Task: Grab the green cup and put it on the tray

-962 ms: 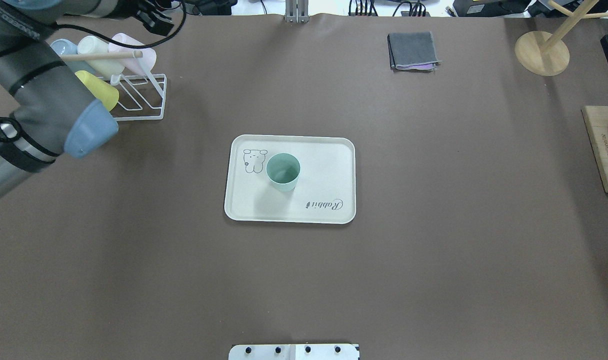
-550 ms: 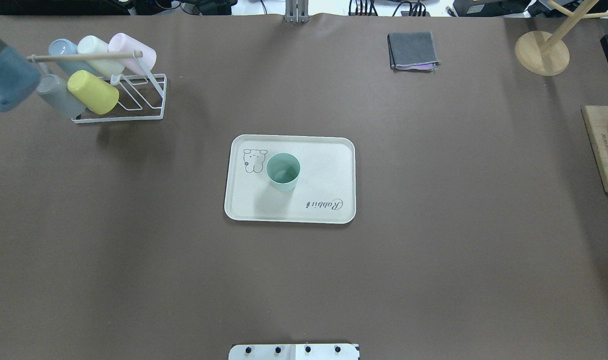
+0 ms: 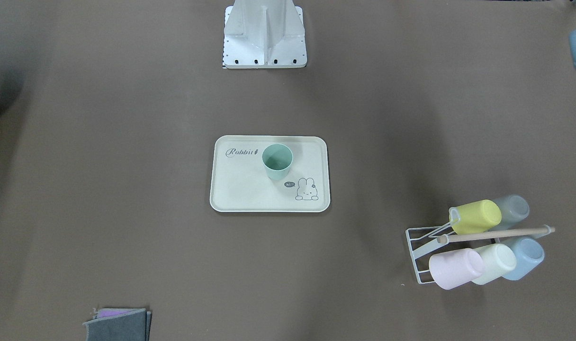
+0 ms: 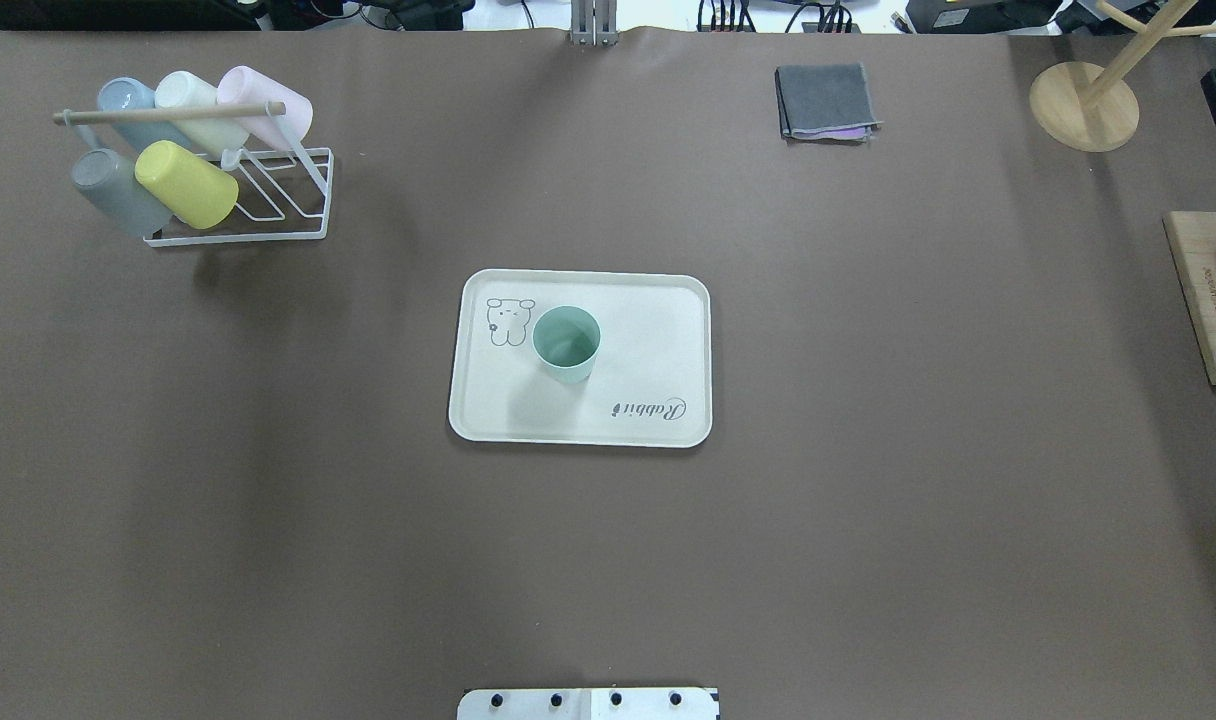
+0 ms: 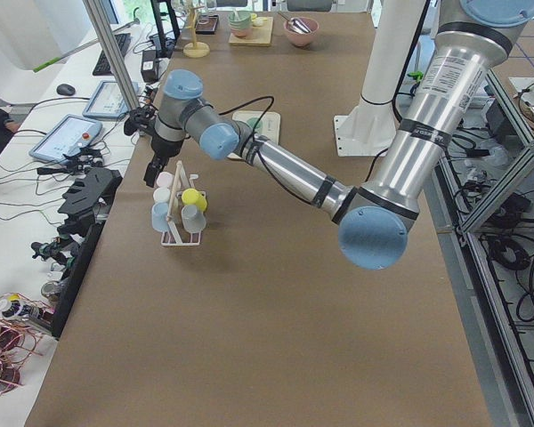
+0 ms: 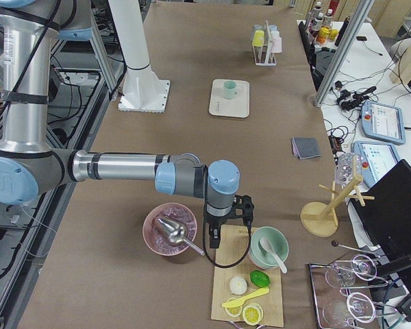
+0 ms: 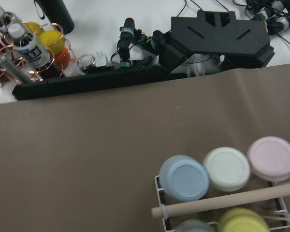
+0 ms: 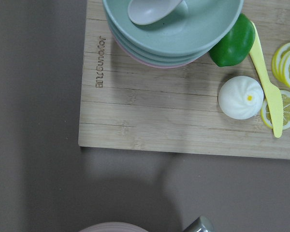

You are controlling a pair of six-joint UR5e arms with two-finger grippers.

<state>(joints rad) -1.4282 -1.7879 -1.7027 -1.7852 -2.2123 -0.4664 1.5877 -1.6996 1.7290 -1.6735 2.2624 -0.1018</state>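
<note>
The green cup (image 4: pixel 566 343) stands upright on the cream tray (image 4: pixel 658 330), beside the bunny drawing; both also show in the front view, cup (image 3: pixel 277 161) on tray (image 3: pixel 236 184). No gripper is near them. My left gripper (image 5: pixel 150 174) shows only in the exterior left view, hanging over the table's far-left edge beside the cup rack (image 5: pixel 176 233); it is open. My right gripper (image 6: pixel 215 238) shows only in the exterior right view, above the wooden cutting board (image 6: pixel 246 288); it is open too.
The white wire rack (image 4: pixel 268 205) holds several pastel cups, including a yellow-green one (image 4: pixel 186 184). A folded grey cloth (image 4: pixel 826 100) and a wooden stand (image 4: pixel 1083 105) are at the back right. The board (image 8: pixel 183 116) carries stacked bowls (image 8: pixel 174 29); a pink bowl (image 6: pixel 170 229) stands beside it.
My left arm has drawn back to the left and out of the overhead view, uncovering the rack. The green cup and the tray have not moved.
</note>
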